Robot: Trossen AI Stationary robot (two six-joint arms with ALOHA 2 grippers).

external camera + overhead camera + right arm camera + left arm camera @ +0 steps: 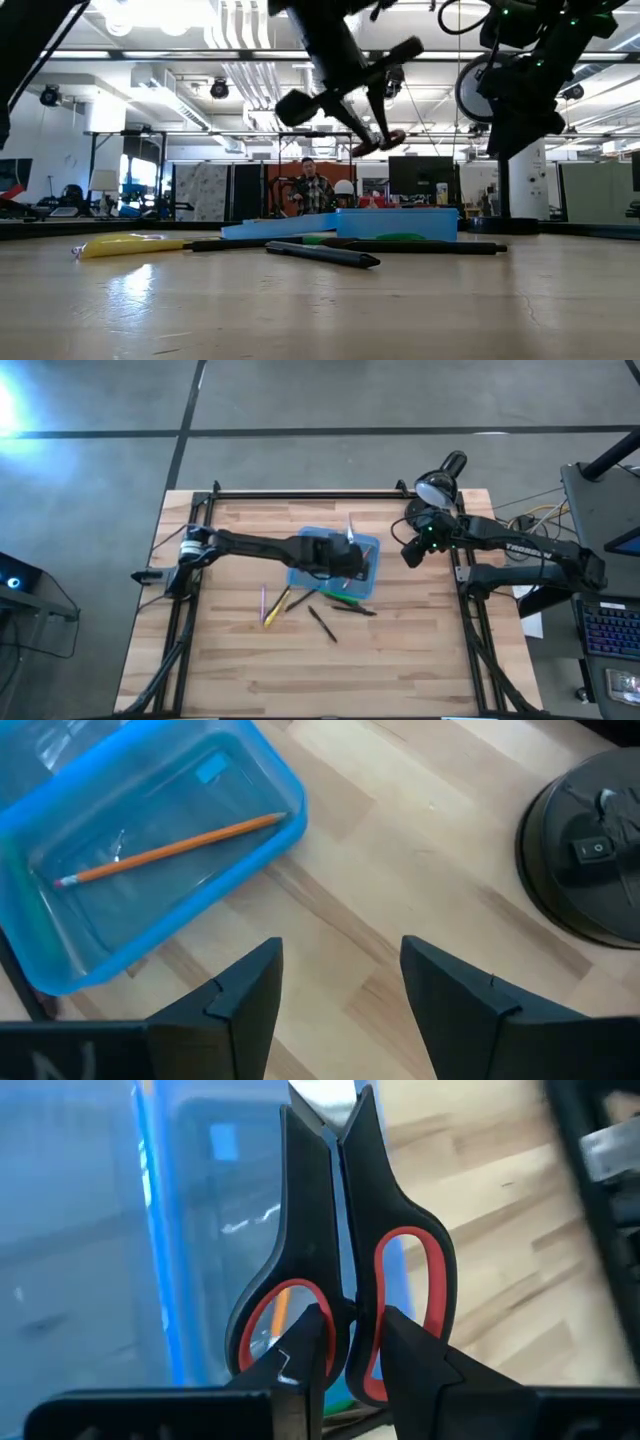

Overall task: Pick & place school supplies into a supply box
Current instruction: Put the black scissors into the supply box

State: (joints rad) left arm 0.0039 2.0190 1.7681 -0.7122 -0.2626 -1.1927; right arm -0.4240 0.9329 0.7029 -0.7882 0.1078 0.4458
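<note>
The red-and-black scissors [345,1230] are in my left gripper [355,1342], which hangs over the translucent blue supply box [372,582] in the middle of the table. In the low view the scissors [388,140] are above the box [350,222]. An orange-brown pencil [170,845] lies inside one box half [60,810]. Pink [263,600], yellow [275,608], green [340,598] and black [322,622] pens lie flat on the table just near of the box. My right gripper [340,980] is open and hovers right of the box, touching nothing. My left gripper is shut on the scissors at the handle end [358,1305], pinching the inner bars between the two red-lined loops. One finger [310,1335] lies at each loop. The blades [325,1105] point away from the gripper, along the fingers. The scissors are lifted clear above the box.
A black desk lamp [440,478] stands at the table's far right corner, its round base [590,850] close to my right gripper. A black frame rail [300,495] runs along the table's edges. Bare wood lies toward the near edge. A person [312,190] sits far behind the table.
</note>
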